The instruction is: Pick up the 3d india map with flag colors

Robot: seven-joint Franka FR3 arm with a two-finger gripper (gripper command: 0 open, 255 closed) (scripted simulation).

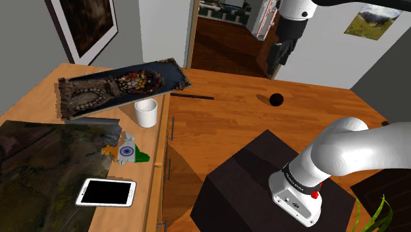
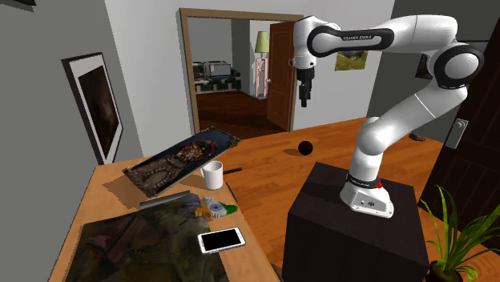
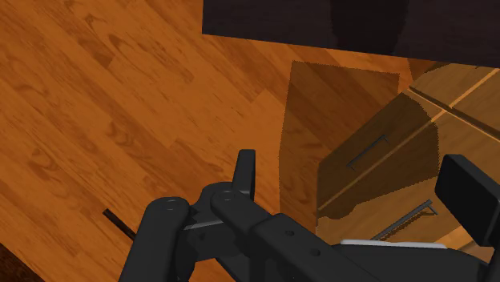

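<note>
The India map (image 1: 132,151) is a small flat piece in orange, white and green. It lies on the wooden cabinet top (image 1: 79,74), between a white mug and a phone, and shows again as the map (image 2: 215,207) in the second exterior view. My gripper (image 1: 279,57) hangs high over the wooden floor, far to the shoulder view's right of the map, near the open doorway. It points down and is well apart from the map (image 2: 304,90). In the wrist view the gripper (image 3: 356,164) is open, with floor and cabinet drawers below it and nothing between its fingers.
A white mug (image 1: 146,112) stands just behind the map. A phone (image 1: 107,192) lies in front of it, and a dark mat (image 1: 46,165) beside it. A long patterned tray (image 1: 122,84) sits at the back. A black ball (image 1: 276,100) rests on the floor. The dark stand (image 1: 253,184) is at lower right.
</note>
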